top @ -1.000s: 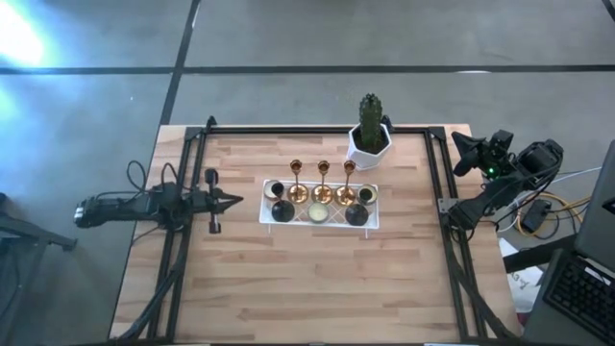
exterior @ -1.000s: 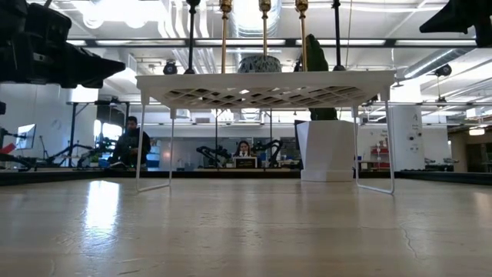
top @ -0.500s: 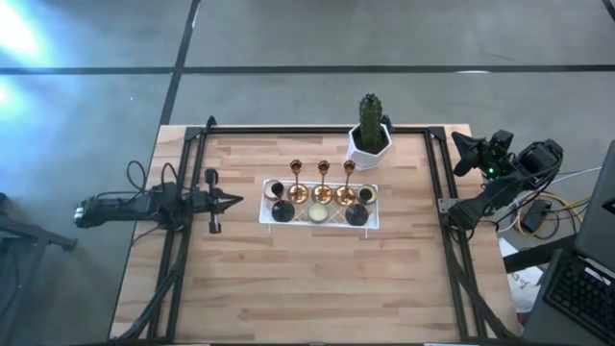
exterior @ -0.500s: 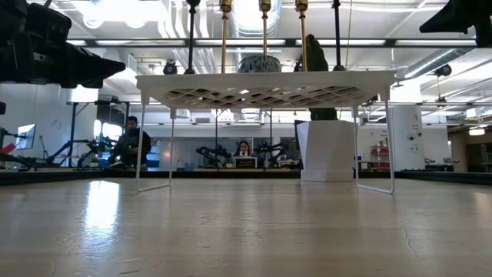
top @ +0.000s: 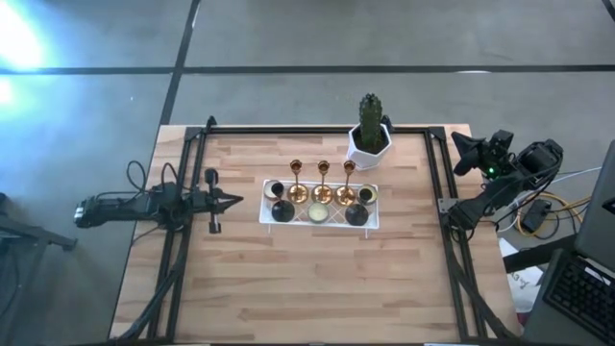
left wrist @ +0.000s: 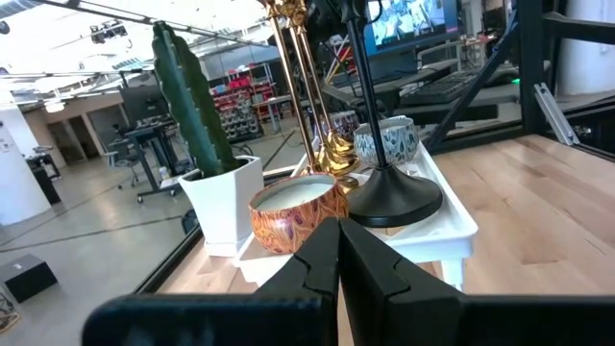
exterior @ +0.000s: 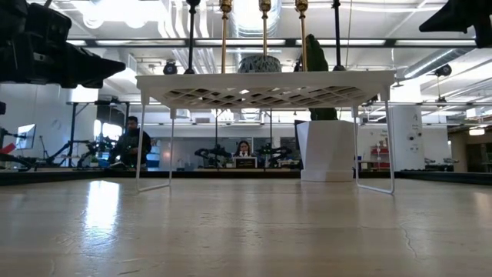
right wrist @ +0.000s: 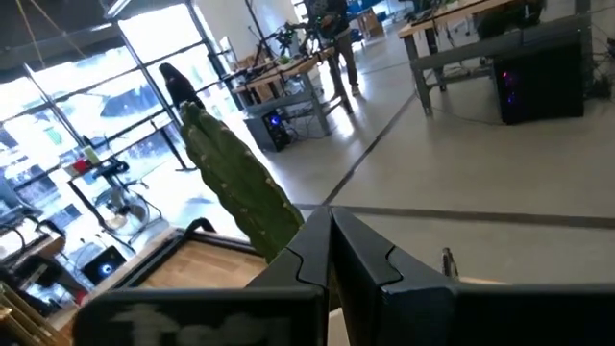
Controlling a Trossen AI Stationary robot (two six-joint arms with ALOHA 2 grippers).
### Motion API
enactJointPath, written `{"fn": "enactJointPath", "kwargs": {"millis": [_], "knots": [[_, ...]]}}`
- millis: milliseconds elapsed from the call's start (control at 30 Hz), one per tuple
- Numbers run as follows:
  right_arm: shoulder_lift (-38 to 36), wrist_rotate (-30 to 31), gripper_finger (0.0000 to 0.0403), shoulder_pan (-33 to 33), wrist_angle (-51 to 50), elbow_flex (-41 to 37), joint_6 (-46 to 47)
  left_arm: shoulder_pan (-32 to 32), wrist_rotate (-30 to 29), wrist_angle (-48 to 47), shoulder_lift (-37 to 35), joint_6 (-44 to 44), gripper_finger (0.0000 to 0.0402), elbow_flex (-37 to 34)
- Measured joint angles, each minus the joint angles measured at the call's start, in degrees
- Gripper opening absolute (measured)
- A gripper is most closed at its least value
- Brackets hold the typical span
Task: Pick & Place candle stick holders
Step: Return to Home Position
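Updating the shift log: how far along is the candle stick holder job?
Done: all five stand on the white shelf, three gold holders and two black holders. In hand: nothing; the left claw is shut and empty beside the shelf's left end, the right claw shut at the right edge of the table. Left: apparently just parking the arms.

1. The left gripper (left wrist: 339, 224) pointed at one end of a white shelf (left wrist: 459, 229), its two dark fingers pressed together.
2. A black candle stick holder (left wrist: 392, 197) stood at the shelf's near edge, just beside a copper-patterned candle tin (left wrist: 293, 210).
3. Gold candle stick holders (left wrist: 334, 152) lined up behind them, near a blue-patterned cup (left wrist: 386, 142).
4. A cactus (left wrist: 187, 96) in a white pot (left wrist: 226, 207) sat just beside the shelf, which stood on the wooden table (left wrist: 548, 202).
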Motion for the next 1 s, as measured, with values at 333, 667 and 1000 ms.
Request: {"fn": "enactJointPath", "kwargs": {"millis": [333,667,1000], "knots": [[3.68,-0.95,0.0008,2.28,27.35,-3.44,-25.20,0.00,0.03,0.01,0.02,0.00,0.0012,0.00],[9.08,-7.37,0.0008,-1.11,68.99,-20.55,-47.90,0.01,0.09,0.02,0.02,0.00,0.0012,0.00],[8.37,-73.52,0.0008,-30.27,116.46,-39.33,-73.68,0.02,0.17,0.00,0.02,0.00,0.0012,0.00]]}}
